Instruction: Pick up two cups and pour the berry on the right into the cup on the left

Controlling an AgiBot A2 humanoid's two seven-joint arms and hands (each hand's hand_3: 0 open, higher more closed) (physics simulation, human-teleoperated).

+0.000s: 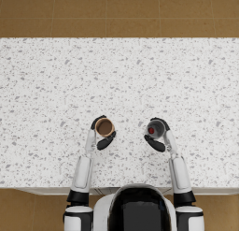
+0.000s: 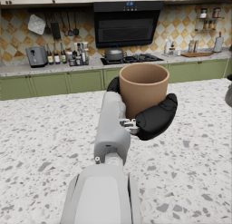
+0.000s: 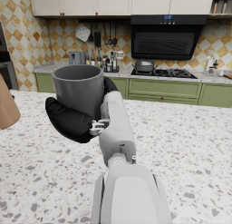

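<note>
Gripping upright cups, your left hand [image 1: 103, 135] held the brown cup [image 1: 104, 127] while your right hand [image 1: 158, 137] clasped the grey cup [image 1: 155, 129] containing a red berry [image 1: 151, 131].

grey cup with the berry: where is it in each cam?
Head view: grey cup right of centre, held by the right hand, red berry inside.
Left wrist view: only a grey sliver at the right edge.
Right wrist view: upper left of centre, in the right hand.
Shared landmark: the brown cup.
</note>
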